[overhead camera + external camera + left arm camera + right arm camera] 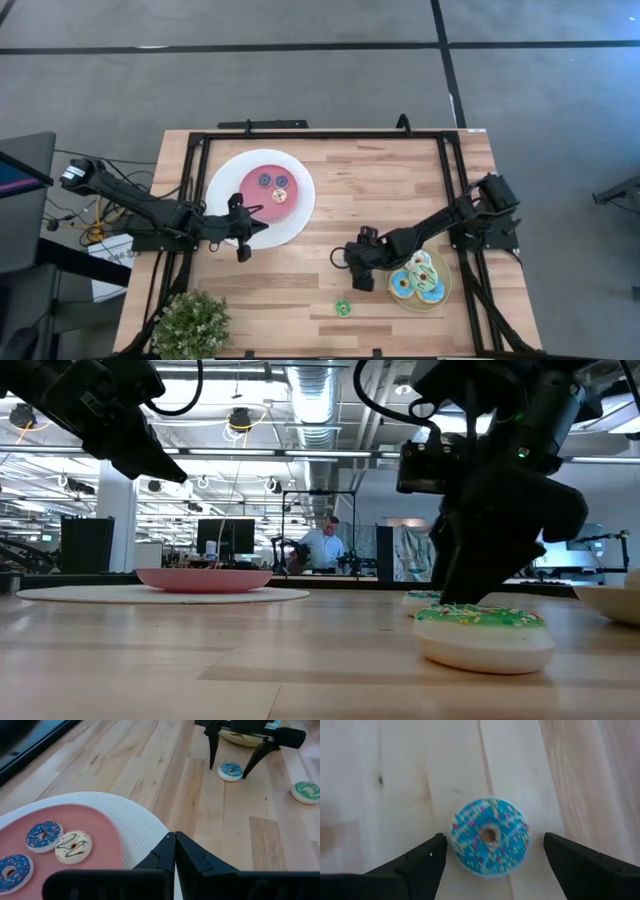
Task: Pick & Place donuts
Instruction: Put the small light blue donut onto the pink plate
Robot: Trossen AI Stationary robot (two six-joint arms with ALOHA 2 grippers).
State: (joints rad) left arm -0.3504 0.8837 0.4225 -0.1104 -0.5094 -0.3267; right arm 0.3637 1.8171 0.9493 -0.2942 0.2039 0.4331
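Wood tabletop (395, 770): blue-iced sprinkled toy ring donut (490, 836) centred betw. right gripper (492, 862) fingers, spread wide; left gripper (175, 851) pinched closed, empty.

1. A grey floor (320, 80) crossed by dark lines is surrounding the wooden surface (380, 190).
2. Beyond the surface, ceiling ducts (310, 400) are running overhead.
3. A person (325, 547) is standing beside dark monitors (225, 538).

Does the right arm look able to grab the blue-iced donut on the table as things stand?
Probably yes. The right pincer is open directly over the blue-iced donut, one finger on each side, with only bare table around it.
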